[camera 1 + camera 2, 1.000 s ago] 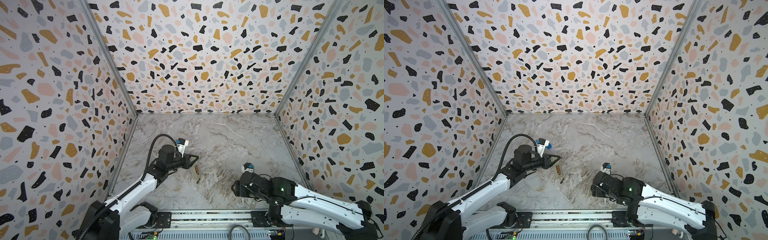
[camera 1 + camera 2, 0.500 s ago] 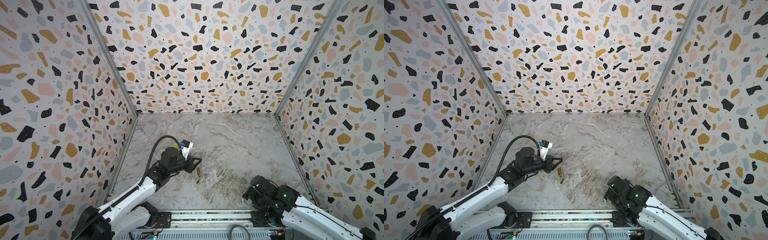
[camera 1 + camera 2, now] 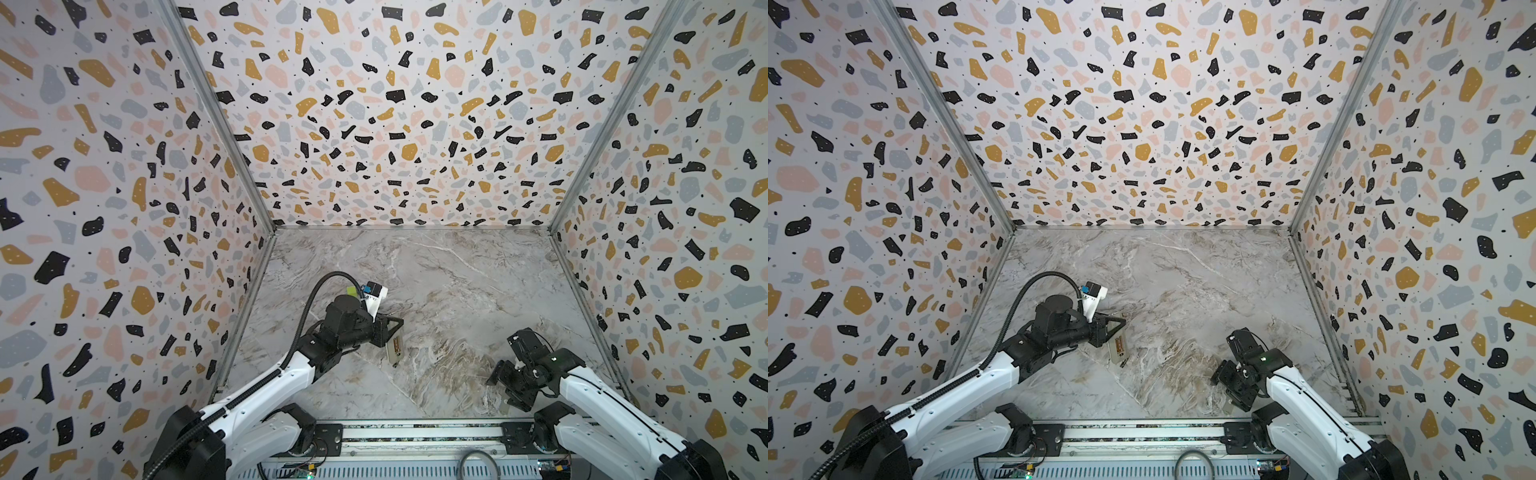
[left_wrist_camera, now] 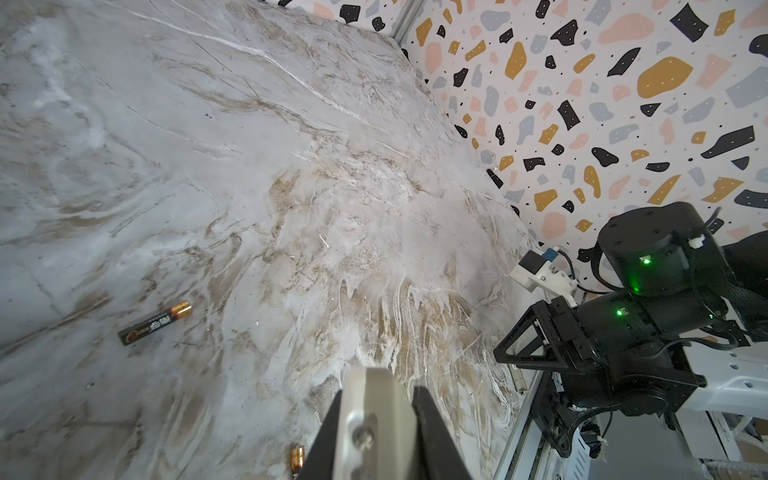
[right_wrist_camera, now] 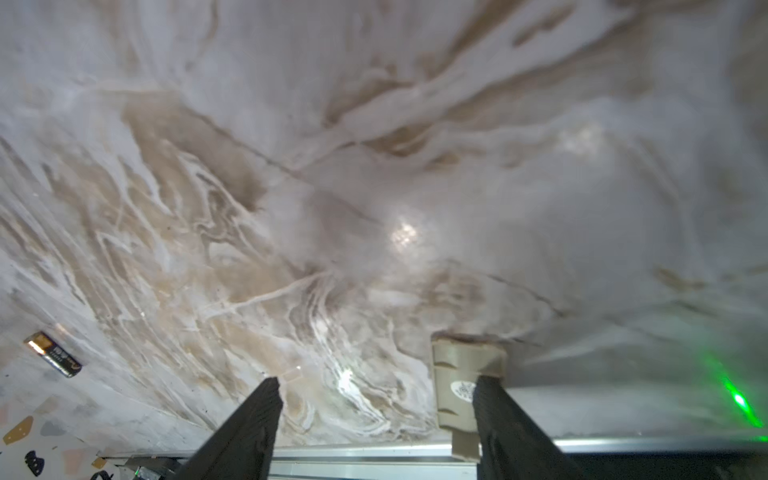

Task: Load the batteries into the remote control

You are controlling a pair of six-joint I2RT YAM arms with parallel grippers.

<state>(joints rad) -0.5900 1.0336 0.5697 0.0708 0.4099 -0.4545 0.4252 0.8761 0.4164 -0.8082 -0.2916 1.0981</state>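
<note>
Left wrist: remote (image 4: pixel 368 419) in left pincer (image 4: pixel 378 392)

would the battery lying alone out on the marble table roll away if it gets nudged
Likely yes: the battery is a smooth cylinder lying on its side on the flat table. Probably rigid, and slippery to pinch, given its glossy wrap.

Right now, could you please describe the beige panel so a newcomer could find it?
On the marble table, go to the front rail beside the right gripper. The beige panel lies flat by its open jaws; unlike the dark, gold-ended battery, it is pale and bears a round sticker.
</note>
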